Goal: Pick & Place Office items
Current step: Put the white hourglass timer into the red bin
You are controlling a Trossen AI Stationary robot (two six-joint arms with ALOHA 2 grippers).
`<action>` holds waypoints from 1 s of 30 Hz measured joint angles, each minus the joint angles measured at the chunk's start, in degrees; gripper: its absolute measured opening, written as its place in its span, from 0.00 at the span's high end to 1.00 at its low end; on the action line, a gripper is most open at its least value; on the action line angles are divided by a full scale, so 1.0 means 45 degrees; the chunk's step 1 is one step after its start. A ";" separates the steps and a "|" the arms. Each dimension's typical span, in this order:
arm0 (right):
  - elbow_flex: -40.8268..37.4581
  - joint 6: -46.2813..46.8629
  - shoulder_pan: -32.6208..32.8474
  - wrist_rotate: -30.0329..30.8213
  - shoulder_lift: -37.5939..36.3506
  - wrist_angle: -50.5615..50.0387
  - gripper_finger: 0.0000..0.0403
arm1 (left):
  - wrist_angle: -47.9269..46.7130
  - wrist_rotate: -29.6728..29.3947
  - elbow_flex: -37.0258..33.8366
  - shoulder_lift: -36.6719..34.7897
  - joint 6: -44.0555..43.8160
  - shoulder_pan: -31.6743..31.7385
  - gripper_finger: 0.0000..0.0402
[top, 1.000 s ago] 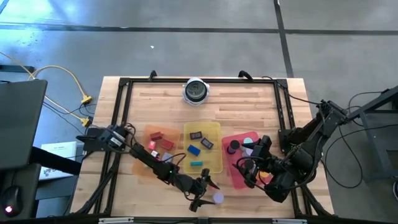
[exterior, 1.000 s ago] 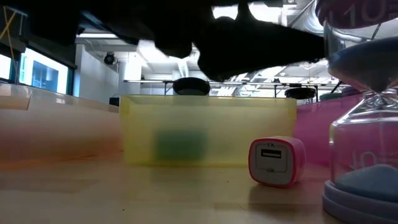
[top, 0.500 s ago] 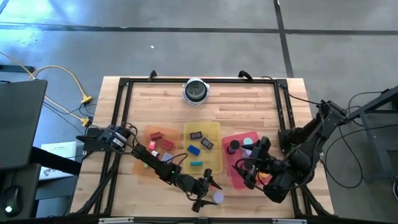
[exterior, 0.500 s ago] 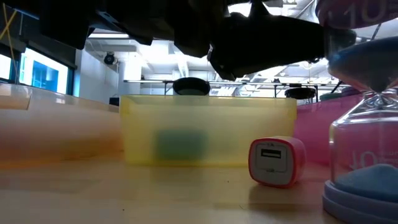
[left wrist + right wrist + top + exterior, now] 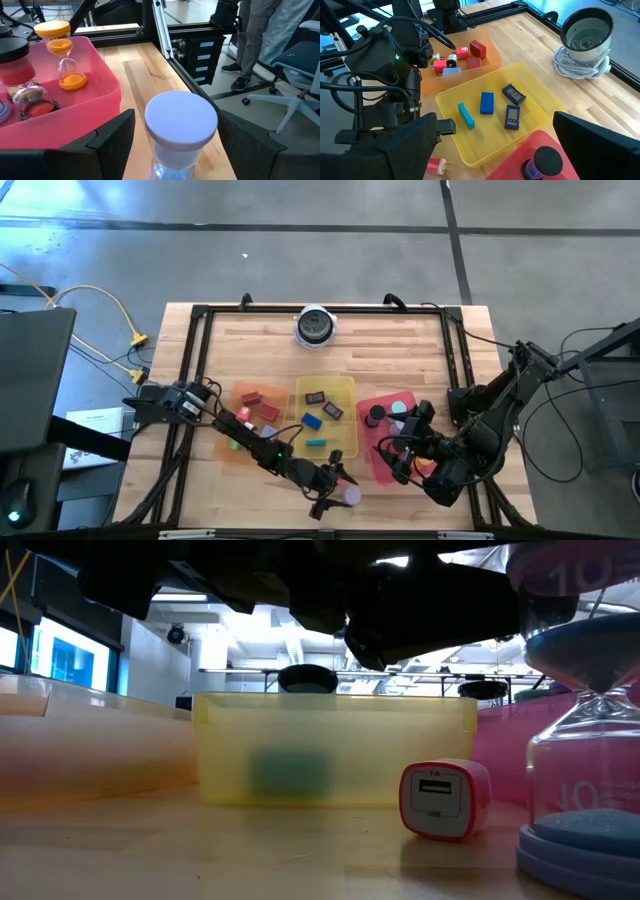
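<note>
The wooden surface (image 5: 400,330), ringed by grey floor (image 5: 300,250), carries 3 trays mid-frame, while lower centre the left claw (image 5: 338,485) straddles a lilac hourglass (image 5: 351,497), released; right claw (image 5: 400,455) released.

A pale purple hourglass (image 5: 180,131) stands on light wood table (image 5: 150,75). Right of centre, the pink tray (image 5: 95,95) holds an orange hourglass (image 5: 64,55). The yellow tray (image 5: 492,120) holds blue blocks (image 5: 487,103) and a teal block (image 5: 465,116).

Lilac hourglass (image 5: 180,131) upright on wood (between open gripper fingers).
</note>
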 joint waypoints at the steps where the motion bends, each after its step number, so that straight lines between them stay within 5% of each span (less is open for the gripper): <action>1: 0.0000 -0.0019 0.0000 0.0000 0.0000 0.0000 0.03 | -0.0005 0.0030 0.0000 0.0000 -0.0010 0.0028 0.33; 30: -0.0010 -0.0082 0.0000 -0.0071 -0.0019 -0.0008 0.03 | 0.0497 0.0372 0.0856 0.0804 -0.0309 0.0296 0.33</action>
